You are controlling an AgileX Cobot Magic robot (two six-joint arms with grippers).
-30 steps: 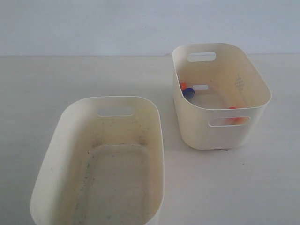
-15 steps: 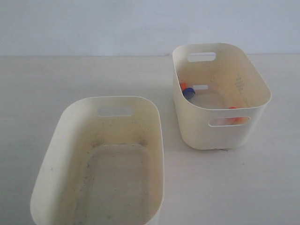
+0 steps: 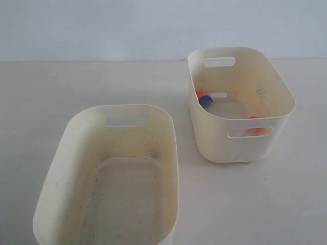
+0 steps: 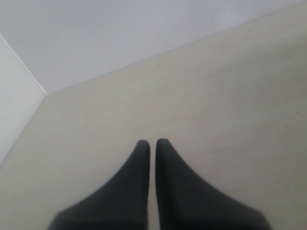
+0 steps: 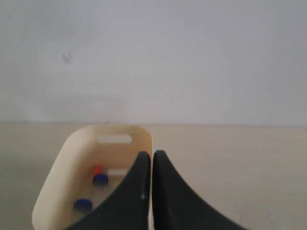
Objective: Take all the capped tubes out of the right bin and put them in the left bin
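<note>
The left gripper (image 4: 149, 142) and right gripper (image 5: 152, 154) sit pinched shut, empty; capped tubes (image 3: 206, 100) hugging the right bin (image 3: 214, 139) wall could slip a grasp.

The left bin (image 3: 71, 153) is matt plastic (grime-speckled).

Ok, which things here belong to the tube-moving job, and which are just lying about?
Job: right bin; capped tubes inside it, blue and orange-red caps showing; speckled left bin; left gripper and right gripper, jaws shut.
Just there: table; wall behind. No other loose items visible.
</note>
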